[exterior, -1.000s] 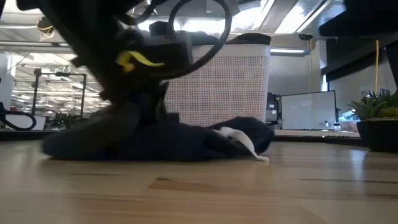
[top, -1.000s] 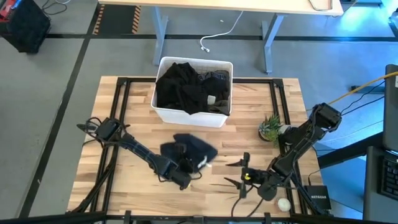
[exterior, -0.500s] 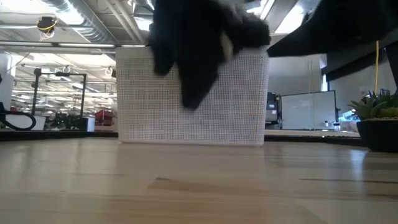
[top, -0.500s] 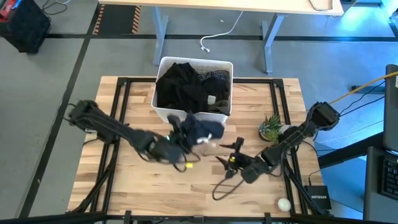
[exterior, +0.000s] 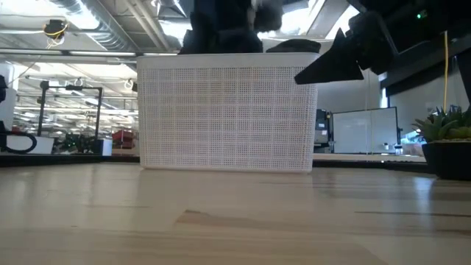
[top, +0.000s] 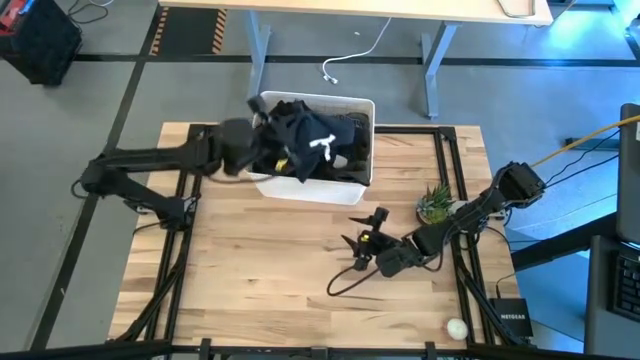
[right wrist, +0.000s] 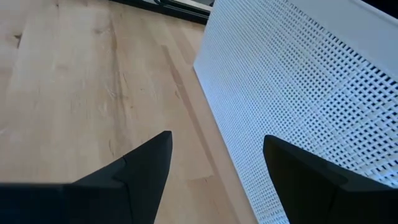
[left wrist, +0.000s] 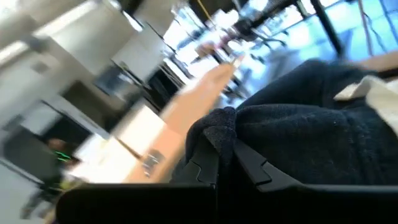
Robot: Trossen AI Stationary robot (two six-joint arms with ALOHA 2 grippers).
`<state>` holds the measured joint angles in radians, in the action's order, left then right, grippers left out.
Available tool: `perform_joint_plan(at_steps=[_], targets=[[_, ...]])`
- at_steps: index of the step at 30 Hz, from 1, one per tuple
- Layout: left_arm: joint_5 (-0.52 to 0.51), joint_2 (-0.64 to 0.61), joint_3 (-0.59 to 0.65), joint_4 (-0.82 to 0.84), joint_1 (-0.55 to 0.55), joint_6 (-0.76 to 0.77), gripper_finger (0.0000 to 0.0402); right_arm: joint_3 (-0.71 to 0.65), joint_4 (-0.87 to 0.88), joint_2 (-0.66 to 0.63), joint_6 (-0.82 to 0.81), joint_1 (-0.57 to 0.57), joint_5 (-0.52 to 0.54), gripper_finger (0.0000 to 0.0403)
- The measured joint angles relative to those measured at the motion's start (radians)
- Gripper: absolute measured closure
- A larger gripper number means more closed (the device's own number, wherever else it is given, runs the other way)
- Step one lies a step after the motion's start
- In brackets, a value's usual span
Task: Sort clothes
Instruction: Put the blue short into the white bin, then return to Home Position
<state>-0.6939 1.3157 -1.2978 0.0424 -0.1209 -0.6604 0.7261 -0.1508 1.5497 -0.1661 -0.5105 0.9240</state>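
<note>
My left gripper is shut on the dark navy shorts, whose white drawstring shows on top. It holds them over the white bin, which is filled with black garments. In the low view the shorts show above the bin's rim. My right gripper is open and empty above the table, just near of the bin. Its wrist view faces the bin's perforated wall. My left gripper pinches a bunched fold of the shorts' dark cloth between its two fingers. The rest of the cloth spreads beyond the fingers. The shorts are clear of the table, over the bin's left half. I cannot tell whether they touch the clothes inside.
A small potted plant stands on the table right of the bin. A white ball lies near the front right corner. Bare wooden tabletop lies in front of the bin.
My left gripper has lifted the navy shorts off the table's middle and carried them up and toward the far edge, to above the bin. My right gripper has moved from the near right of the table toward the bin and stayed open.
</note>
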Motion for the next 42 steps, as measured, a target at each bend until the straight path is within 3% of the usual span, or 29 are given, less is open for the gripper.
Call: perform_joint_plan(at_steps=[5,8,14,20,25,30,33,38,42], targets=[[0.26,0.074,0.046,0.059,-0.207,0.188,0.039,0.0,-0.005,0.0,-0.002,0.003,0.001,0.0134],[0.345,0.144,0.082,0.09,-0.291,0.28,0.0381,0.0,-0.004,0.0,-0.002,0.003,0.009,0.0134],[0.37,0.291,0.128,0.12,-0.353,0.421,0.0346,0.0,-0.004,0.0,0.009,0.009,0.01,0.0134],[0.366,0.353,0.126,0.174,-0.349,0.425,0.0303,0.0,-0.004,0.0,0.015,0.016,0.009,0.0134],[0.371,0.31,0.064,0.308,-0.345,0.467,0.026,0.0,-0.005,0.0,0.038,0.016,0.01,0.0134],[0.471,0.212,-0.036,0.46,-0.342,0.505,0.0226,0.0,-0.005,0.0,0.075,0.016,0.01,0.0134],[0.538,0.132,-0.071,0.516,-0.338,0.524,0.0219,0.0,-0.005,0.0,0.093,0.016,0.01,0.0134],[0.541,-0.009,-0.075,0.527,-0.334,0.528,0.0218,0.0,-0.005,0.0,0.095,0.016,0.008,0.0134],[0.59,-0.111,-0.047,0.535,-0.316,0.515,0.0217,0.0,-0.005,0.0,0.086,0.021,-0.056,0.0134]])
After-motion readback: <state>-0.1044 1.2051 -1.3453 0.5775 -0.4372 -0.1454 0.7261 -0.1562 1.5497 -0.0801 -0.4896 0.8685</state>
